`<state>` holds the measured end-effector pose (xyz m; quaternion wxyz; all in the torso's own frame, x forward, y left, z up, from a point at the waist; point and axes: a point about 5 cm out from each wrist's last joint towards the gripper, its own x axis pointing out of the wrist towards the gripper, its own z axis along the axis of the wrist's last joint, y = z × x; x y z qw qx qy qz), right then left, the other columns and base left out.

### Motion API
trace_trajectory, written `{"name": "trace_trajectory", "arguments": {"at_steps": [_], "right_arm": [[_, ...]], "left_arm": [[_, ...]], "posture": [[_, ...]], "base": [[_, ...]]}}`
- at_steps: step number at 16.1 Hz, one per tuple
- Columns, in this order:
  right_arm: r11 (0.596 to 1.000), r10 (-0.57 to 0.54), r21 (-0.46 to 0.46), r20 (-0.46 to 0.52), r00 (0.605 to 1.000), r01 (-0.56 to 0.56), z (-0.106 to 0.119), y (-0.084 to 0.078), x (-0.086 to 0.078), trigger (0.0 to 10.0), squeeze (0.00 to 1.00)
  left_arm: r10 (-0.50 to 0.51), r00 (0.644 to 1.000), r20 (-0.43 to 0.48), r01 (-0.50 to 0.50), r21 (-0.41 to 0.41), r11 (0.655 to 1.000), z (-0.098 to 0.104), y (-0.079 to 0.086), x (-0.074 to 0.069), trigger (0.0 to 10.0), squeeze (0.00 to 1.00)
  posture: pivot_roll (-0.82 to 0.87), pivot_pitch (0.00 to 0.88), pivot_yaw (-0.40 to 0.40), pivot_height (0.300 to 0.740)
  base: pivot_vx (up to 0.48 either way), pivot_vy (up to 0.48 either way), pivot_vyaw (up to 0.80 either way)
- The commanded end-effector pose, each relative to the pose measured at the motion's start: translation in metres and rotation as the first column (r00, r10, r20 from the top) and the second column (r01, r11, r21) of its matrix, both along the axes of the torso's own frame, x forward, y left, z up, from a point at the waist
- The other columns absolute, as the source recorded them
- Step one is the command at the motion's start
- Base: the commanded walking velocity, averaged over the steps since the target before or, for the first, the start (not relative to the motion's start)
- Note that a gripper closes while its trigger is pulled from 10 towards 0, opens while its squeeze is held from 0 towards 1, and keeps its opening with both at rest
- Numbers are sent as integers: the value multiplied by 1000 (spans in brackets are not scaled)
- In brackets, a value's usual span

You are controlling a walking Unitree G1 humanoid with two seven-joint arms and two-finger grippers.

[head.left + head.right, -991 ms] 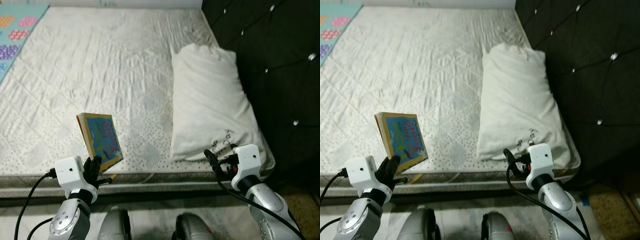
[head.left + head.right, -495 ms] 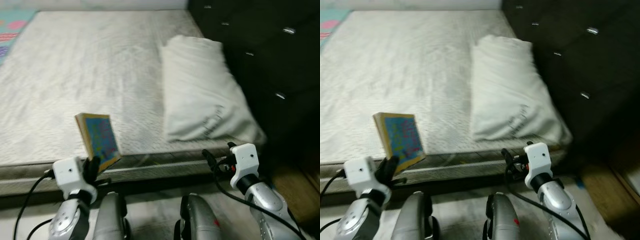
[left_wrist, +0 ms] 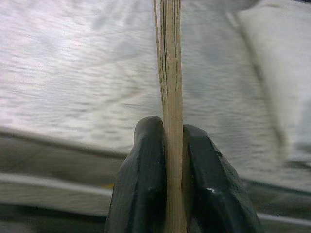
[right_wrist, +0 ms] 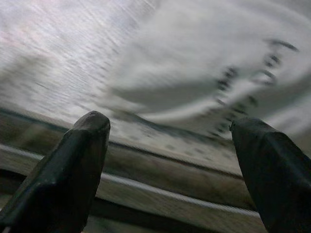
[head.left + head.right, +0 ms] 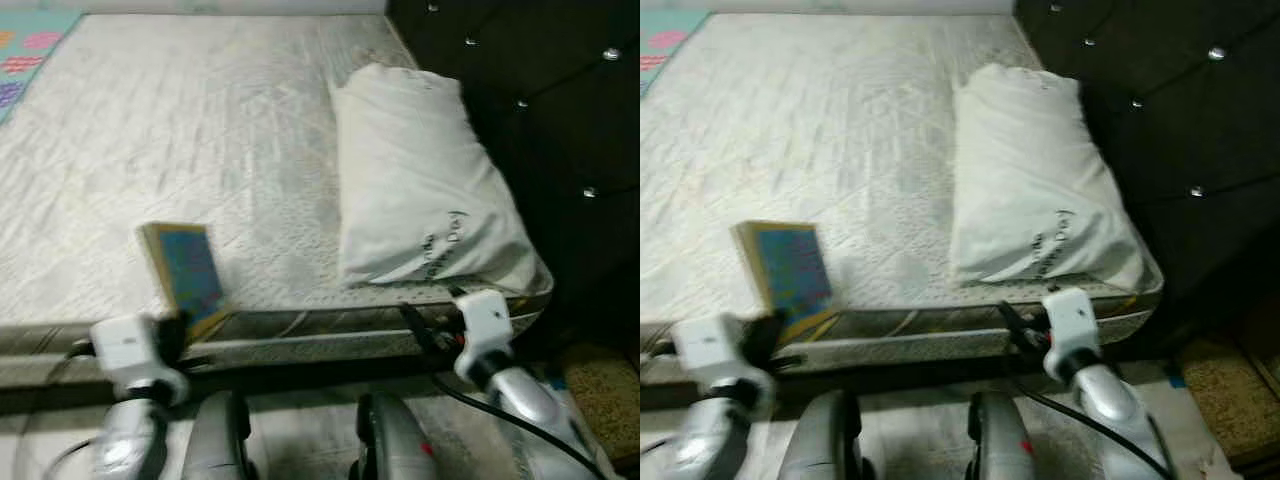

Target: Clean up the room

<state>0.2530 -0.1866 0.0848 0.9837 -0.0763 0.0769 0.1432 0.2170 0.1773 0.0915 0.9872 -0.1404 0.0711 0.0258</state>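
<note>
Head views: book upright at lower left, long axis vertical, pinched by left gripper at mattress edge. Left wrist: fingers clamped on book's edge. Right wrist: right gripper spread wide, empty, facing pillow.

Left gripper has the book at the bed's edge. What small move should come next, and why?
Probably carry the book away from the mattress toward wherever books are stored. The left gripper is clamped on its lower edge, holding it upright above the mattress edge; the right gripper is open near the pillow.
</note>
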Motion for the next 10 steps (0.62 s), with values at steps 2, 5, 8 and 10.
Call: {"name": "trace_trajectory", "arguments": {"at_steps": [2,5,8,10], "right_arm": [[1000,7,5,15,1000,-7,2,2,2,10000,0],[1000,6,3,18,1000,-7,2,2,3,10000,0],[1000,5,2,19,1000,-5,2,2,4,10000,0],[1000,0,1,20,1000,0,2,1,4,10000,0]], "left_arm": [[-5,999,36,5,15,1000,7,3,0,10000,0],[21,1000,13,-21,21,1000,4,5,1,10000,0],[19,1000,14,-20,22,1000,4,5,2,10000,0],[14,1000,-4,-14,3,1000,3,4,3,10000,0]], "posture": [[-119,184,-41,600],[-116,188,-43,600],[-115,188,-43,600],[-116,188,-44,600]], "base": [[480,0,0],[160,0,0],[0,0,0],[0,0,0]]}}
